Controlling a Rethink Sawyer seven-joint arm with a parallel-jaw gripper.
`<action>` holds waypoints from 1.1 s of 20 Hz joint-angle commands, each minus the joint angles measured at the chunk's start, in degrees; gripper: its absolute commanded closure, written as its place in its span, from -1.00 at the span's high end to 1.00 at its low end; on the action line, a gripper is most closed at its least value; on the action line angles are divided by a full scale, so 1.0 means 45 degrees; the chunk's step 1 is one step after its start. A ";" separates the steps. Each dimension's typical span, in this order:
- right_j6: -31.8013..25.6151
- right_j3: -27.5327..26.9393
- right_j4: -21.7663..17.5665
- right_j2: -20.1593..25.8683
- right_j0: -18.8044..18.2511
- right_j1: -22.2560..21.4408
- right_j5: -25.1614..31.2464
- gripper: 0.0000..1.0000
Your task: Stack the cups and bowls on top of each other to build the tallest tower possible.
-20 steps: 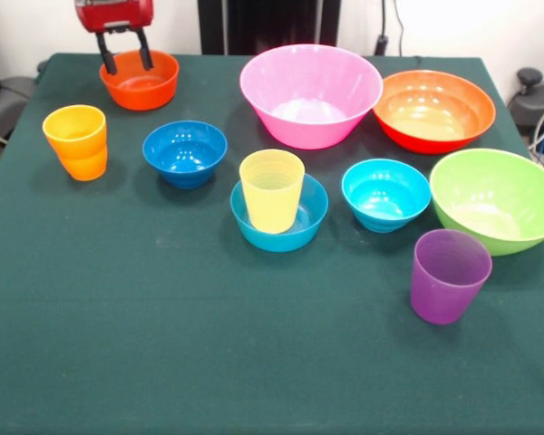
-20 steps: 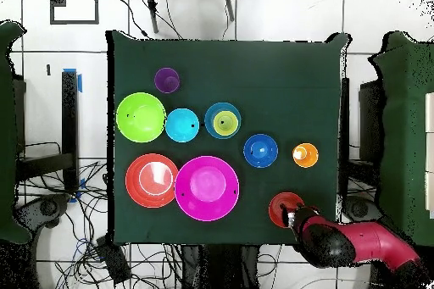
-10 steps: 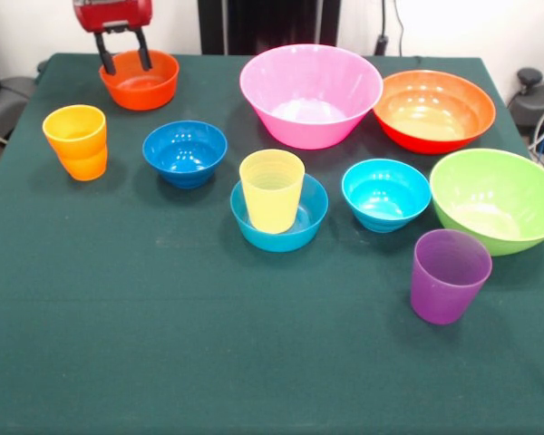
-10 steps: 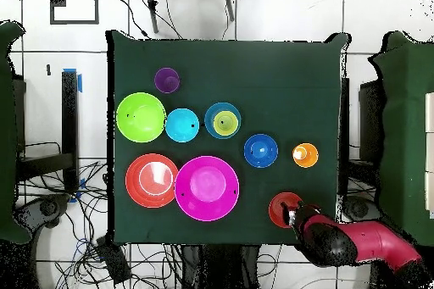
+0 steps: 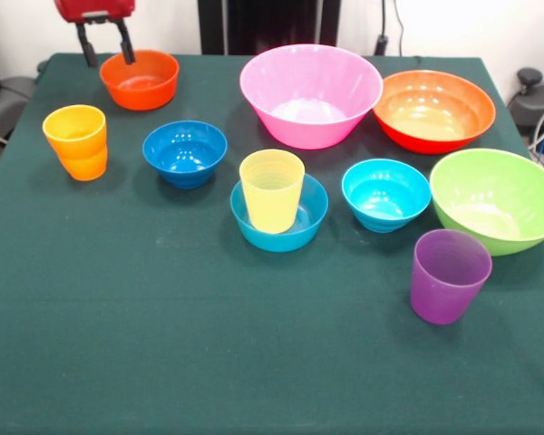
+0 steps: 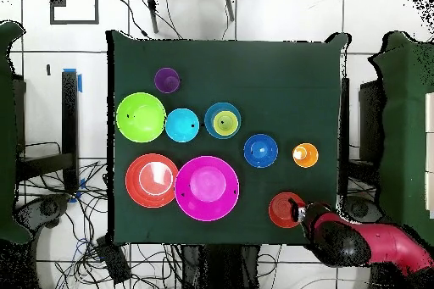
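Fingers point(image 5: 125, 45) of the gripper point(image 5: 104, 47) stand spread apart and hold nothing, poised at the left rim of the small orange-red bowl point(image 5: 140, 79) (one finger over the rim, the other outside it). On the green table point(image 5: 163, 344) the yellow cup point(image 5: 271, 190) stands upright inside the mid-blue bowl point(image 5: 295, 227). Orange cup point(image 5: 76, 141), dark blue bowl point(image 5: 185, 152), cyan bowl point(image 5: 386, 194), purple cup point(image 5: 448, 275), pink bowl point(image 5: 310, 94), large orange-red bowl point(image 5: 433, 111) and lime bowl point(image 5: 495, 199) stand singly, none stacked.
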 commanded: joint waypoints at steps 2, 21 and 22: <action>-0.4026 0.0035 0.0508 0.1076 0.0212 -0.0333 0.1786 1.00; -0.1721 -0.1168 -0.2391 -0.0616 0.1876 0.1704 -0.0088 1.00; -0.1729 -0.1183 -0.2400 -0.0605 0.1848 0.1736 -0.0091 1.00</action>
